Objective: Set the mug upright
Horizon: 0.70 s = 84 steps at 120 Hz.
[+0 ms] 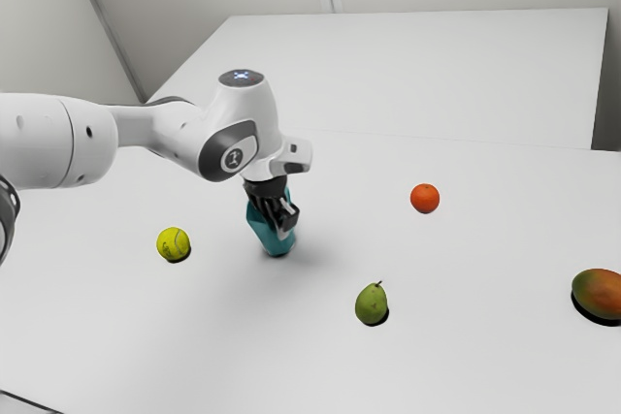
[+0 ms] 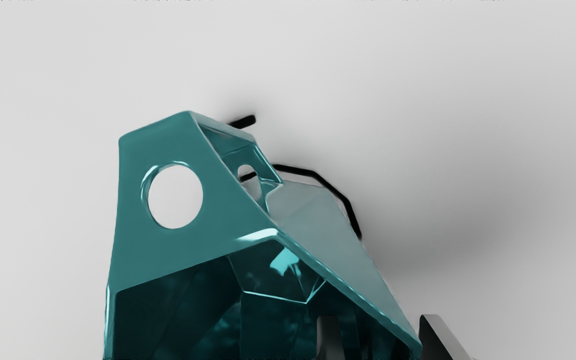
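Going left to right in the exterior view: the white arm (image 1: pixel 68 141) comes in from the left edge, over the white bench (image 1: pixel 223 346). Next up is a yellow-green tennis ball (image 1: pixel 174 243) sitting on the bench, a bit to the left of where the action is.

Then there's the teal mug (image 1: pixel 276 246), with the end effector (image 1: pixel 287 224) right down at it, overlapping its upper part. It's an angular, faceted thing, and its lower end is down by the bench. Can't really tell from here if it's standing dead level or leaning a little, fwiw.

In the wrist view the end effector (image 2: pixel 379 318) is straddling the mug's side: one finger (image 2: pixel 330 337) is in over the open mouth, the other (image 2: pixel 440 337) is just outside the rim, and the wall runs between them. The fingers are parted with a clear gap, and some of that gap shows between the inner finger and the wall, so I'd say it hasn't got hold of anything. The mouth faces up toward the hand camera, and the part with the round holes is on the side away from the fingers.

Carrying on right in the exterior view, you get a green pear (image 1: pixel 371 305) nearer the camera, then a small orange (image 1: pixel 425 198) farther back, and finally a red-and-green mango (image 1: pixel 600 294) at the right edge.
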Available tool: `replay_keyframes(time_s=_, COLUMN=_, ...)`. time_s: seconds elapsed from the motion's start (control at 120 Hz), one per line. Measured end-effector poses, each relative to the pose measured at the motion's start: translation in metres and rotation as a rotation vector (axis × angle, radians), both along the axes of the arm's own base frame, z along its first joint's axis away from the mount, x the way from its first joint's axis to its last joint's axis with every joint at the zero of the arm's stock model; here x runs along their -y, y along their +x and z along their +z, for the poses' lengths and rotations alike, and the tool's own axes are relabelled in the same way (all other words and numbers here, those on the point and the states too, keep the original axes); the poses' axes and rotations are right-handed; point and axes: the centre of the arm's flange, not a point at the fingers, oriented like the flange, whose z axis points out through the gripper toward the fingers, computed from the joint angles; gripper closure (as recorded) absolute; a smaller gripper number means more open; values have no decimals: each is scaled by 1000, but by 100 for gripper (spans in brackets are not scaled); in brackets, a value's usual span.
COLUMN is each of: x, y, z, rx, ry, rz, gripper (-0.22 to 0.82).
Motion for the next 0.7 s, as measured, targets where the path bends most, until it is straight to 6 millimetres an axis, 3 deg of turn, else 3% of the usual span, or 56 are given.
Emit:
replay_keyframes(time_s=0.167, x=2, y=-1, z=15, rx=25, ry=5, rz=21, gripper=42)
replay_keyframes(time_s=0.35, x=1, y=1, z=44, rx=66, ry=10, rz=45, gripper=30)
replay_keyframes(time_s=0.5, x=5, y=12, z=100, rx=117, ry=-7, rz=78, gripper=21)
replay_keyframes(time_s=0.642, x=5, y=31, z=190, rx=169, ry=-50, rz=131, gripper=11)
replay_keyframes(time_s=0.7, x=1, y=32, z=212, rx=164, ry=-54, rz=156, gripper=8)
